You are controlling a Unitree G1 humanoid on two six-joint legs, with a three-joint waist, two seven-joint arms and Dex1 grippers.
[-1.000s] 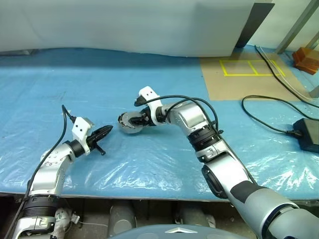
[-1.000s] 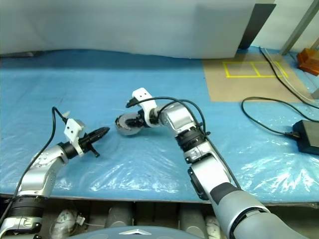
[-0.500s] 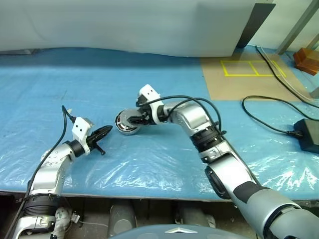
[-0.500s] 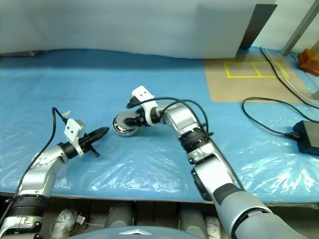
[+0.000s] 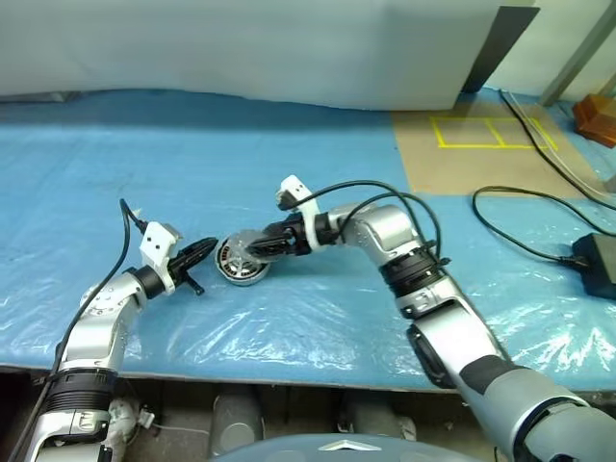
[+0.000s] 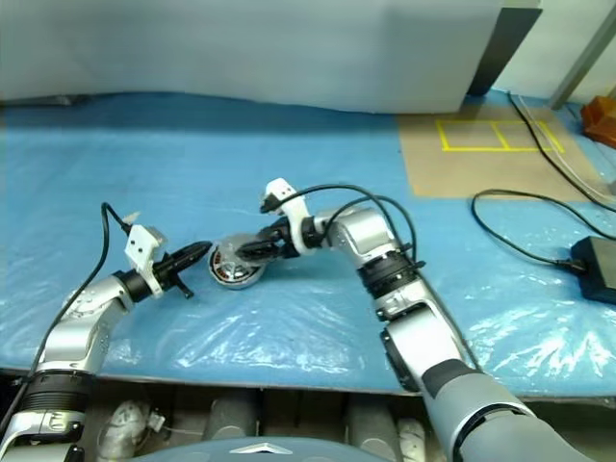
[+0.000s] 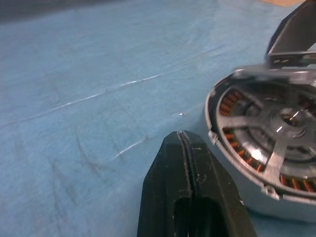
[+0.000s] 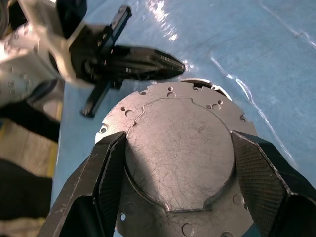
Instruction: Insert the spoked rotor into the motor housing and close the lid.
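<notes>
One blue-sheeted tabletop (image 5: 144, 173) carries one motor housing (image 5: 238, 262), lying just beyond the tip of the left tool (image 5: 197, 254), near it but apart. One spoked rotor (image 7: 266, 143) sits inside the housing, over the copper windings. One lid (image 8: 177, 163) is clamped edge to edge between the two fingers of the right tool (image 8: 177, 173), tilted over the housing. The left tool's two fingers are pressed together, empty.
</notes>
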